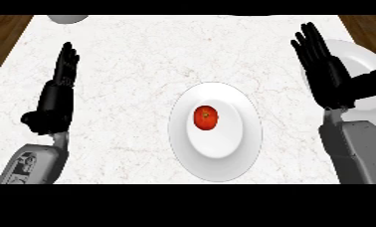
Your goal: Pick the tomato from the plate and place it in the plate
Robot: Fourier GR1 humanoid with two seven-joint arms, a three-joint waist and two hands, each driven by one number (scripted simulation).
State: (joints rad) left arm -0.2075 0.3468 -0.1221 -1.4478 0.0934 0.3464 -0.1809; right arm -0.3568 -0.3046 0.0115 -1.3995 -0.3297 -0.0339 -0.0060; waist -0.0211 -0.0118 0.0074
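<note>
Head view: the small round red tomato (206,117) sits in the middle of the oval white plate (238,164). That plate lies between the two hands, nearer the right one. No hand touches the tomato.

The black right hand (323,69) is up with its fingers straight, holding nothing. Just behind it, partly hidden, is a second white plate (356,56).

The black left hand (60,84) rests far on the other side, fingers straight too, holding nothing.

The white speckled counter (132,56) lies under everything.

I think the job has not begun. The tomato must be picked up and moved to the second plate.
</note>
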